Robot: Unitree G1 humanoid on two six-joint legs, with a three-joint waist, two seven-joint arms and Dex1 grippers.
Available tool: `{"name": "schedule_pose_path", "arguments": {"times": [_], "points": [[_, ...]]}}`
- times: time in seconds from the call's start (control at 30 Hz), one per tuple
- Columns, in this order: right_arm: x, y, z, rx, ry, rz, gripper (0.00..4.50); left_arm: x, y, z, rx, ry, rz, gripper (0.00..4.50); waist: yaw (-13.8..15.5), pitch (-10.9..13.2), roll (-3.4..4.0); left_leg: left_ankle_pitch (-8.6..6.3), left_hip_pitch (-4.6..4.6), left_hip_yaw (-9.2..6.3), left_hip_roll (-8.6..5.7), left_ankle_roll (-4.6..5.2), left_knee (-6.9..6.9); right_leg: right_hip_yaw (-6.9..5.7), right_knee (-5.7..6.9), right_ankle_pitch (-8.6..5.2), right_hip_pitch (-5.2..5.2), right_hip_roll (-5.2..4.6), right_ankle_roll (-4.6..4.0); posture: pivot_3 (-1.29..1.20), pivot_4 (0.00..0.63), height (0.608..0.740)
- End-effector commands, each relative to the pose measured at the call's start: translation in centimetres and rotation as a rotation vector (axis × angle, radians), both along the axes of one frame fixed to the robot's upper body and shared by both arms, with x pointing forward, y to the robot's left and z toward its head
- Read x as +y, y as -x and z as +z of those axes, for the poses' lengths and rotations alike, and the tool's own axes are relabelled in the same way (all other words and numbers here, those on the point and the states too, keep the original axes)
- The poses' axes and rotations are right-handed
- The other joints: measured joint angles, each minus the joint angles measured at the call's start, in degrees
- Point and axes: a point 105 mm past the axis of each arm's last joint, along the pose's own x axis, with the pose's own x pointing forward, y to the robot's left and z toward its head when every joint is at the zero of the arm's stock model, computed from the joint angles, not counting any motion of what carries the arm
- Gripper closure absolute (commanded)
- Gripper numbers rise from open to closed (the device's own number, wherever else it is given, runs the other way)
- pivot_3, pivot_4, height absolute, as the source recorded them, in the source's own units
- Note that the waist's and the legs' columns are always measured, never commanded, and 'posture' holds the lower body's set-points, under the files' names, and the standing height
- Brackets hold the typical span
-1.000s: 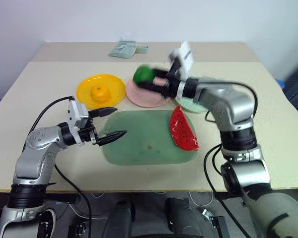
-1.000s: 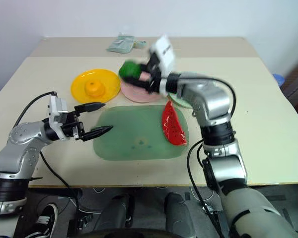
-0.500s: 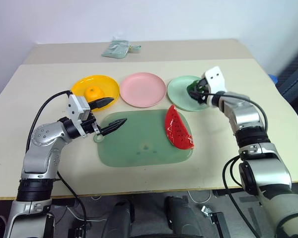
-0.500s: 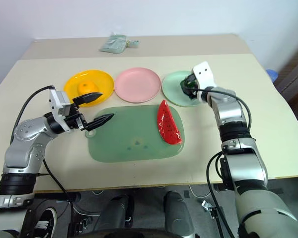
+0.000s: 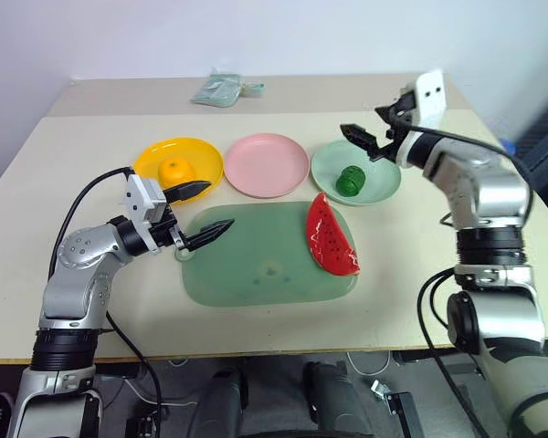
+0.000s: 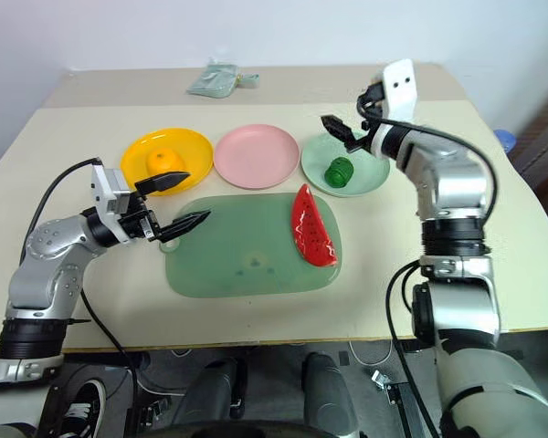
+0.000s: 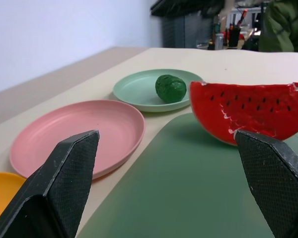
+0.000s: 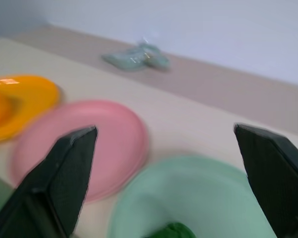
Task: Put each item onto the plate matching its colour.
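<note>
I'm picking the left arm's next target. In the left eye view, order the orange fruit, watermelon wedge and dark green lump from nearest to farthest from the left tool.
From the left tool:
1. Orange fruit, just beyond it on the yellow plate.
2. Watermelon wedge, across the green tray, at its right end.
3. Dark green lump, farthest, on the mint plate.

The three plates, yellow (image 5: 197, 155), pink (image 5: 267, 164) and mint green (image 5: 381, 173), look like smooth plastic, the yellow one glossy and the others more matt. The watermelon wedge (image 5: 331, 235) is glossy, with shiny highlights. The dark green lump (image 7: 170, 88) has a bumpy, dull skin. The tray (image 5: 256, 265) is matt; the table (image 5: 91, 137) is smooth and pale.
</note>
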Motion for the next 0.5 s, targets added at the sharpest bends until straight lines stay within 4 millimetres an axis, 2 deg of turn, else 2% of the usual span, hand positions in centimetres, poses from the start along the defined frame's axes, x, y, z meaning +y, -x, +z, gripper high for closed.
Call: {"name": "schedule_pose_path", "arguments": {"times": [0.03, 0.1, 0.2, 0.27, 0.4, 0.5], "points": [[2.0, 3.3, -0.6, 0.109, 0.048, 0.155, 0.04, -0.4, 0.7, 0.8, -0.010, 0.000, -0.055, 0.00, 0.01, 0.00, 0.00, 0.00, 0.00, 0.00, 0.00, 0.00, 0.00, 0.00, 0.00, 0.00, 0.00, 0.00, 0.00, 0.00, 0.150, 0.740], [2.4, 5.0, -1.3, 0.171, 0.095, 0.192, 0.04, -0.2, 0.6, 0.5, 0.008, -0.019, -0.059, 0.00, -0.06, 0.00, 0.00, 0.00, 0.00, 0.00, 0.00, 0.00, 0.01, 0.00, 0.01, 0.00, 0.00, 0.00, 0.00, 0.00, 0.150, 0.740], [3.0, 6.2, -1.6, 0.231, 0.091, 0.195, 0.04, -0.2, 0.5, 0.6, 0.003, -0.016, -0.058, 0.00, -0.18, 0.00, 0.01, 0.00, 0.00, 0.00, 0.00, 0.01, 0.02, 0.00, 0.01, 0.00, 0.00, 0.00, 0.00, 0.00, 0.150, 0.740], [2.8, 6.5, -2.6, 0.244, 0.170, 0.142, 0.04, -0.4, 0.4, 0.7, -0.006, -0.011, -0.060, 0.00, -0.17, 0.00, 0.00, 0.00, 0.00, -0.01, 0.01, 0.01, 0.02, 0.00, 0.01, 0.00, 0.00, 0.01, 0.00, 0.00, 0.150, 0.740], [2.8, 6.6, -4.3, 0.295, 0.153, 0.068, 0.04, -0.7, 0.4, 0.5, 0.004, -0.009, -0.066, 0.00, 0.13, -0.01, -0.03, 0.00, -0.01, -0.01, 0.01, 0.01, 0.05, 0.00, 0.00, 0.00, 0.01, 0.00, 0.00, 0.00, 0.150, 0.740], [3.4, 7.2, -6.2, 0.346, 0.127, 0.060, 0.04, -0.7, 0.2, 0.4, 0.010, -0.010, -0.062, 0.00, 0.31, -0.02, -0.03, 0.00, -0.01, 0.00, 0.01, 0.01, 0.05, 0.00, 0.00, 0.00, 0.02, 0.00, 0.00, 0.00, 0.150, 0.740]]}}
